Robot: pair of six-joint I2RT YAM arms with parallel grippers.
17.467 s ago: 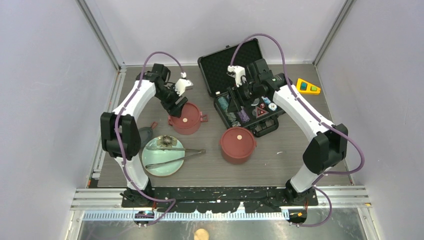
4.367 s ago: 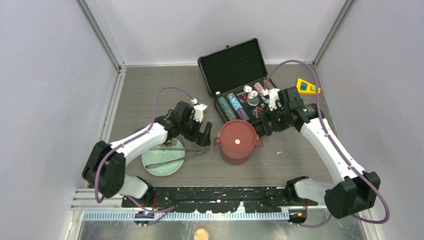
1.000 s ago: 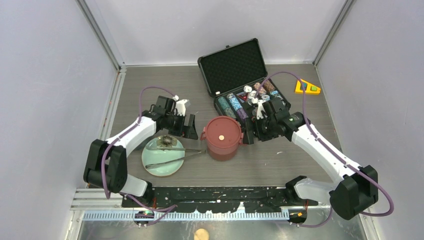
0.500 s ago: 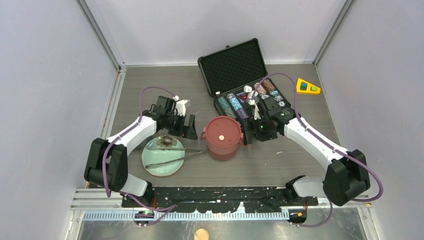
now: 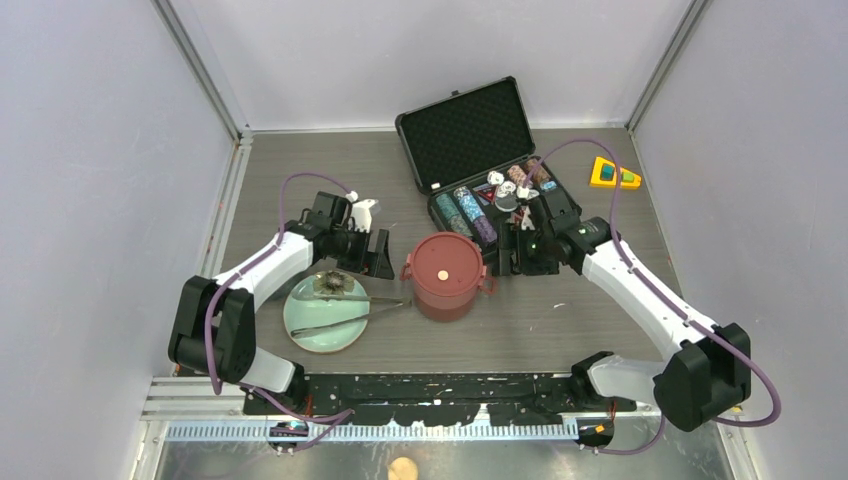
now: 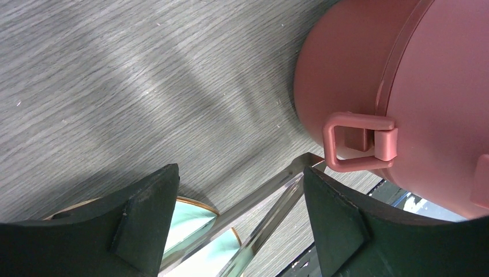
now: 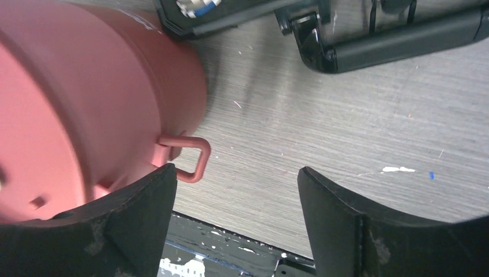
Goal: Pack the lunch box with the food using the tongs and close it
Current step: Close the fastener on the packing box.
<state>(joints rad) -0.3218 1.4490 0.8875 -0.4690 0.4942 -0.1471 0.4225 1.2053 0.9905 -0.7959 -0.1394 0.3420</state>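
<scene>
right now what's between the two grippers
The lunch box. The top view shows it standing between the left gripper and the right gripper, both open, one facing each of its side handles.

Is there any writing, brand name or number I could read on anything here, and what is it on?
No text can be read in any of the three views.
poker chips in the black case: printed faces, too small to read.
red lunch box: plain, no label visible.
yellow wedge: coloured patches only, no legible lettering.
</scene>
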